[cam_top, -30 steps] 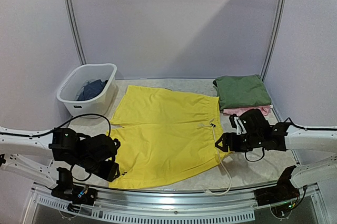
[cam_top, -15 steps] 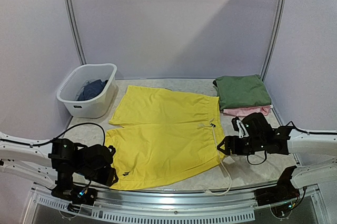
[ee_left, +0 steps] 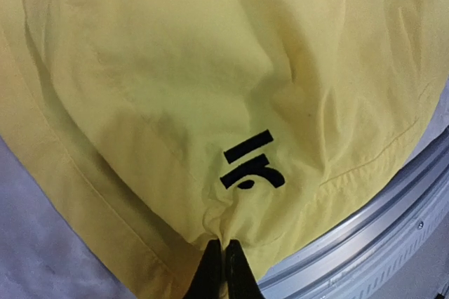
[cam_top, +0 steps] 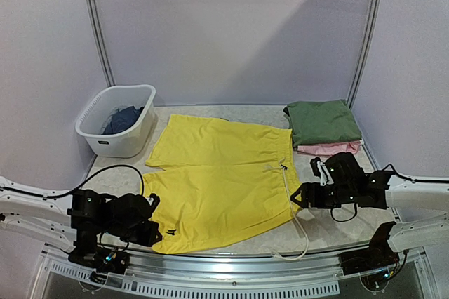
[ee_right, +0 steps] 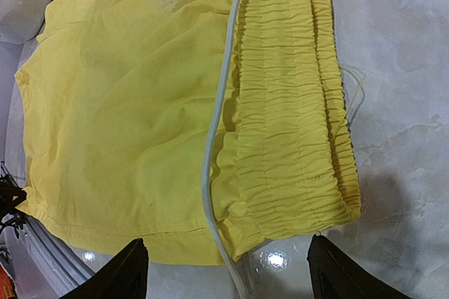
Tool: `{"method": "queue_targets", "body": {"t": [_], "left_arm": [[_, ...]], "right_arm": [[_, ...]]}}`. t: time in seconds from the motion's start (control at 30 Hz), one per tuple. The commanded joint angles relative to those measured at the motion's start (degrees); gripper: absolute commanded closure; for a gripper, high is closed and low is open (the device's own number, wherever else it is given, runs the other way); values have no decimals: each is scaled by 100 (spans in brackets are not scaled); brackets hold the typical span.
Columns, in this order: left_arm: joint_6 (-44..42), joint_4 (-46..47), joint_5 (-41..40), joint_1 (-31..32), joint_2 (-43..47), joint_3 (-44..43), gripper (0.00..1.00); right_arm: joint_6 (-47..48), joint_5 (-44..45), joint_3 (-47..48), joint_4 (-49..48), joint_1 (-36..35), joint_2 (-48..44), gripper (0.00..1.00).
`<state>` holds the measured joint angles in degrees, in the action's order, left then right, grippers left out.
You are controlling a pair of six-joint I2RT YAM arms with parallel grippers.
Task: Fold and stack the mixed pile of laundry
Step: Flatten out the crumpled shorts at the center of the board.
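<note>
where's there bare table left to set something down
Bare strip at the back, behind the yellow shorts, between the white basket and the folded stack. Smaller patch at the near right, crossed by the drawstring. The shorts crowd the centre.

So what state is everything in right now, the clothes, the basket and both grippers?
yellow shorts: spread flat, unfolded, hem corner pinched
green garment: folded, atop the pink one
pink garment: folded, beneath the green
dark blue garment: crumpled in the basket
basket: upright
left gripper: shut on the shorts' hem
right gripper: open, over the waistband corner
</note>
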<state>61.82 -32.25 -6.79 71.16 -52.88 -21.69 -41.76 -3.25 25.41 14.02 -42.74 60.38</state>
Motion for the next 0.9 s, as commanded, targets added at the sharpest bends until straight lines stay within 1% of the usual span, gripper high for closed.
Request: {"method": "queue_targets", "body": {"t": [0.0, 0.2, 0.23, 0.3, 0.43, 0.53, 0.63, 0.87], "left_arm": [[14, -233, -164, 96, 187, -28, 100], [91, -2117, -564, 140, 876, -552, 100], [180, -2276, -537, 188, 989, -555, 100], [257, -2273, -382, 221, 1147, -485, 100], [480, -2717, -490, 332, 1367, -529, 100], [598, -2713, -508, 419, 1593, -490, 100], [551, -2507, -513, 436, 1662, -391, 100], [237, -1469, -500, 434, 1261, -120, 100]], "right_arm": [[-17, 87, -97, 6, -41, -70, 20], [-15, 201, -106, 125, -41, -196, 20], [-16, 231, -100, 148, -45, -207, 20], [-30, 288, -88, 246, -42, -251, 20], [-260, 809, -70, 574, -41, -367, 20], [-519, 999, -97, 804, -46, -546, 20], [-649, 1223, -129, 1089, -42, -759, 20], [-1132, 1258, -285, 1406, -46, -1287, 20]]}}
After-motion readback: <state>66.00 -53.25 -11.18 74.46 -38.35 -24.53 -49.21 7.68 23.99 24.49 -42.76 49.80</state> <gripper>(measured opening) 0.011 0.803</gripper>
